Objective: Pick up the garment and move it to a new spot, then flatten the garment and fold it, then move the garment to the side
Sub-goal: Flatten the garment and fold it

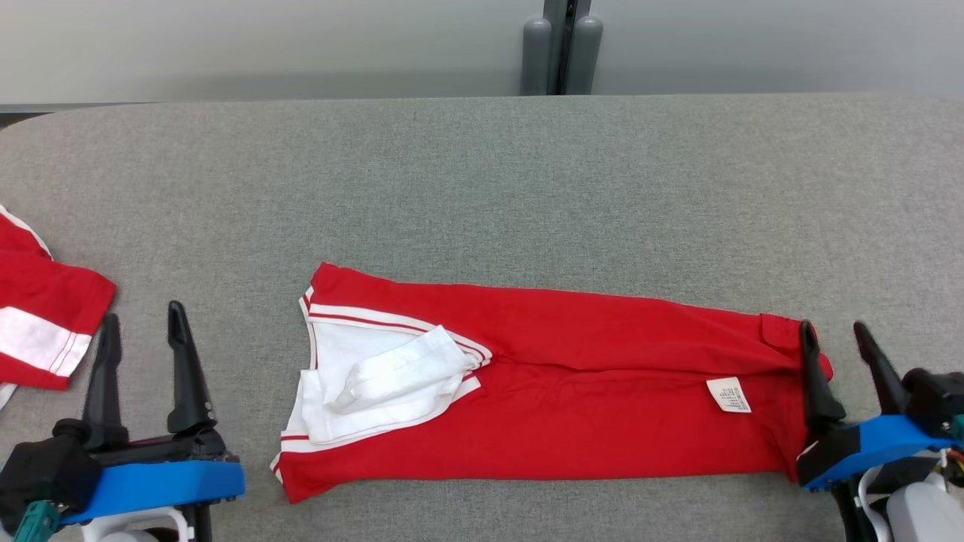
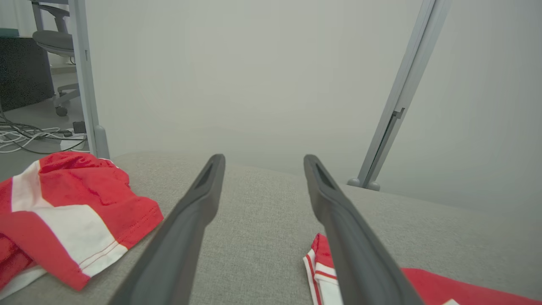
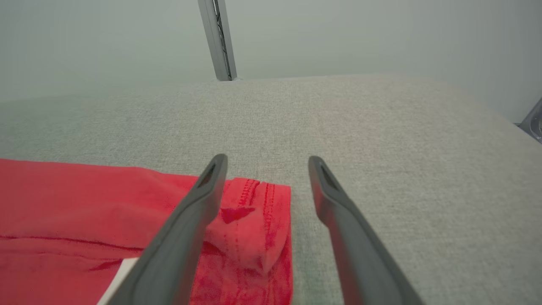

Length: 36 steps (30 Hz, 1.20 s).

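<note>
We work over a wide grey cloth-covered bench (image 1: 482, 188), and the garment (image 1: 572, 391), a red shirt with white trim, lies on its near middle part, stretched from left to right as one long narrow band. We judge that the pick-up, the move to a new spot and the flattening are done, and that the first fold is in place, since both long sides look turned in toward the middle line. What remains, as we read it, is to fold the band across its length and then carry the bundle to the side. A second garment (image 1: 38, 324), red with white stripes, lies crumpled at the bench's left edge, well apart from ours. Our left tool (image 1: 143, 311) hovers between the two pieces, near the collar end, jaws wide and holding nothing. Our right tool (image 1: 834, 325) sits at the hem end, jaws equally wide and empty, one of them lying over the hem corner. The white collar (image 1: 392, 376) faces up at the left end, and a small white label (image 1: 728, 394) shows near the right end.
</note>
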Motion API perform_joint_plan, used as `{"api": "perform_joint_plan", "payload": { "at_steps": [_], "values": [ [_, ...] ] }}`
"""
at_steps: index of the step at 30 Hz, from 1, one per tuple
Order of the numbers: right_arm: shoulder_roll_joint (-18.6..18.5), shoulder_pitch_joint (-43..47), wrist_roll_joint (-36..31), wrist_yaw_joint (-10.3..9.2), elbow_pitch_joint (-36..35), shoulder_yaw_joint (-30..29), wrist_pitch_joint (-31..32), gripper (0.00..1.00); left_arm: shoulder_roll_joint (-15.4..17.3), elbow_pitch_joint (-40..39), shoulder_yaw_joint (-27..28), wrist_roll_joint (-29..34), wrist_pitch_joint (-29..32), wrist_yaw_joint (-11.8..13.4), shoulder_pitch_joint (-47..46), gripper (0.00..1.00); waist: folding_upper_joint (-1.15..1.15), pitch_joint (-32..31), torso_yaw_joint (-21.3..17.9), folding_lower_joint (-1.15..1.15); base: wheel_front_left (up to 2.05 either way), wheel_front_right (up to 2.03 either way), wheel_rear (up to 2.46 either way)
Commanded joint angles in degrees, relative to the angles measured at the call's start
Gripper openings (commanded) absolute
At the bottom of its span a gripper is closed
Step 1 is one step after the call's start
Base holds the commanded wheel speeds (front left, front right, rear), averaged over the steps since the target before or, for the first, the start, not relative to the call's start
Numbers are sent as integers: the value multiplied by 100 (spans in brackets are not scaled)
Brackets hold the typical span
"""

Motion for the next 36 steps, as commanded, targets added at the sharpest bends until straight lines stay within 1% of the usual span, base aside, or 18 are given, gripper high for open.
{"api": "perform_joint_plan", "payload": {
  "at_steps": [1, 5, 9, 16, 17, 18, 19, 20, 23, 26, 31, 36],
  "values": [
    [14, -96, -42, 1, 292, 33, -21, 100, -64, -17, 211, 280, -26, -79, 50, 100, 1, 7, 26, 1, 0, 0, 0],
    [100, -240, -38, 1, 871, 26, -20, 100, -237, 19, 523, 764, -26, -146, 107, 100, 1, 31, 57, 1, 0, 0, 0],
    [185, -374, -50, 1, 1351, 80, -19, 100, -320, 70, 727, 1031, -26, -193, 111, 100, 1, 67, 74, 1, 0, 0, 0],
    [277, -532, 11, 1, 2128, 143, 8, 100, -380, 221, 780, 1377, -26, -241, 65, 100, 1, 74, 131, 1, 0, 0, 0],
    [285, -534, 39, 1, 2207, 161, 24, 89, -384, 237, 783, 1389, -26, -247, 57, 100, 1, 69, 134, 1, 0, 0, 0],
    [284, -526, 67, 1, 2279, 185, 29, 45, -386, 251, 787, 1414, -26, -248, 51, 100, 1, 61, 135, 1, 0, 0, 0],
    [285, -526, 95, 1, 2354, 218, 32, 21, -387, 288, 789, 1441, -26, -246, 59, 100, 1, 51, 133, 1, 0, 0, 0],
    [295, -534, 130, 1, 2408, 247, 34, 0, -390, 320, 796, 1445, -26, -250, 63, 100, 1, 41, 125, 1, 0, 0, 0],
    [288, -558, 170, 0, 2483, 298, 34, 0, -389, 394, 807, 1489, -26, -262, 67, 100, 1, 16, 100, 1, 0, 0, 0],
    [172, -666, 242, -5, 2486, 314, 30, 0, -393, 458, 820, 1525, -26, -279, 63, 100, 1, -20, 56, 1, 0, 0, 0],
    [-205, -805, 314, -5, 2221, 48, -12, 0, -395, 506, 747, 1593, -26, -290, 50, 100, 1, -86, 6, 1, 0, 0, 0],
    [-659, -854, 248, -3, 2180, -263, -12, 0, -395, 460, 699, 1595, -26, -255, 78, 100, 1, -142, -43, 1, 0, 0, 0]
  ]
}}
